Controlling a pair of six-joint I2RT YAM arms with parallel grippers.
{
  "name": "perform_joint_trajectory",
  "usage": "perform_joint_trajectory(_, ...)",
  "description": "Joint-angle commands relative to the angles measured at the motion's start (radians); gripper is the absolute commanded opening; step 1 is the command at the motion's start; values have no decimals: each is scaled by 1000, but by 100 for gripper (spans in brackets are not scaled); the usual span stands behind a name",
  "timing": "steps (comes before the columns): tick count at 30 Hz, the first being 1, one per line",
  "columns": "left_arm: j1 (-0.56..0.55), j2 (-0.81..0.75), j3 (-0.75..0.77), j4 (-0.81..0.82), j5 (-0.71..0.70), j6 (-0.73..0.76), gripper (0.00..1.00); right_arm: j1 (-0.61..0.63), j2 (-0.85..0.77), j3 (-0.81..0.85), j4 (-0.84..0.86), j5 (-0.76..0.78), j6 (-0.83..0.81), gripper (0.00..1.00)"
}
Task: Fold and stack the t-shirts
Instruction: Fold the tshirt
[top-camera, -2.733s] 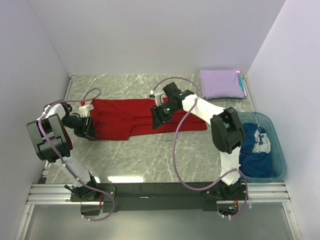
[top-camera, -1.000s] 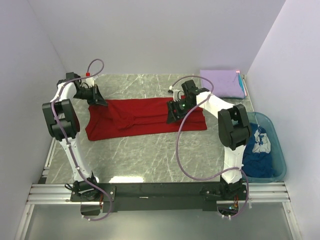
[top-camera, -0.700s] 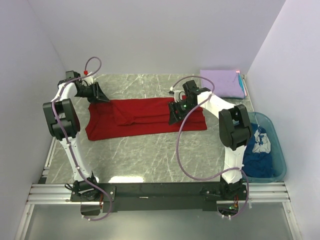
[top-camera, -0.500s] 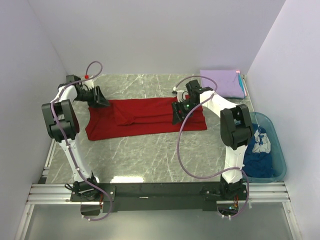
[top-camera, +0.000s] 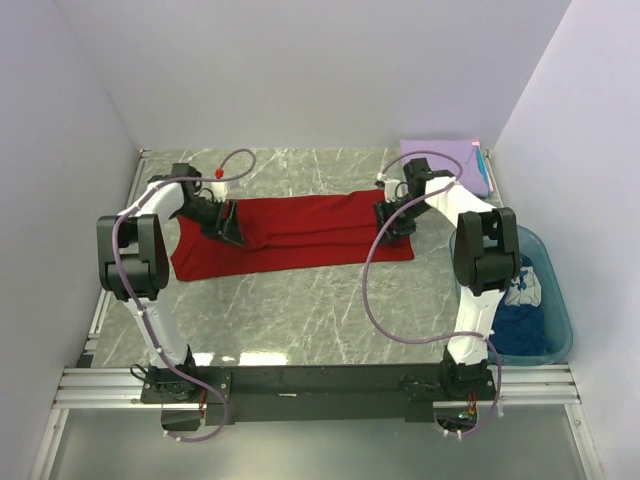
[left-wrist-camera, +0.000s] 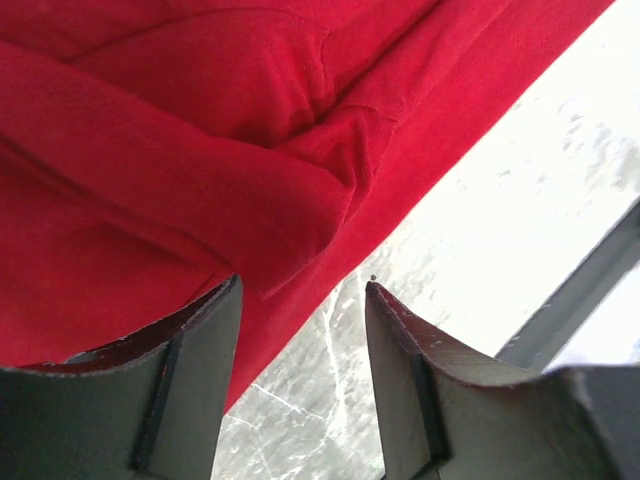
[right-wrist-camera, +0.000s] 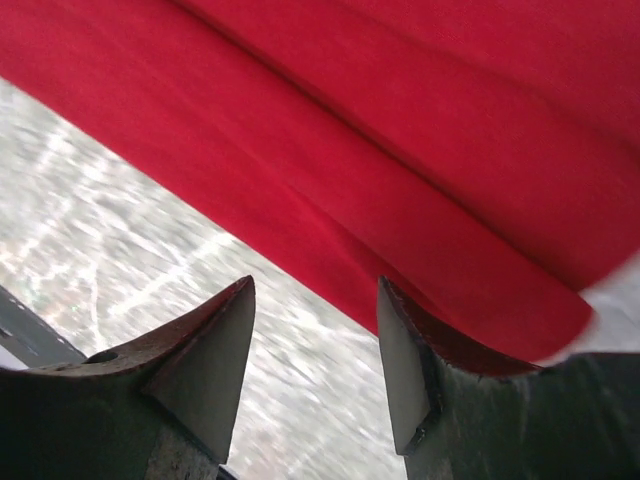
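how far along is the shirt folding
Done: the lavender shirt lies folded at the far right corner. In hand: the red shirt is folded into a long band mid-table, with the left gripper and right gripper open near its ends, holding nothing. Left: fold the red shirt shorter and stack it, then do the blue shirt, crumpled in the tub.

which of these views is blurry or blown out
Top view: sharp, with small glare patches on the table near its front edge. Left wrist view: table beside the red shirt washed out white. Right wrist view: table streaked with blur.
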Motion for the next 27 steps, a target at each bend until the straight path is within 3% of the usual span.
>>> perform_joint_trajectory(1,-40,-39,-3,33,-77,38,57,-47,-41,47,-63,41,-59,58)
perform_joint_trajectory(7,-112,-18,3,37,-185,78,50,-102,-39,64,-103,55,-94,57)
perform_joint_trajectory(15,-135,34,132,14,-246,86,1,-136,-48,58,-110,39,-109,57)
perform_joint_trajectory(21,-135,99,291,1,-239,89,1,-145,-53,61,-118,25,-119,57)
perform_joint_trajectory(27,-135,130,359,63,-245,31,1,-146,-56,58,-110,17,-119,57)
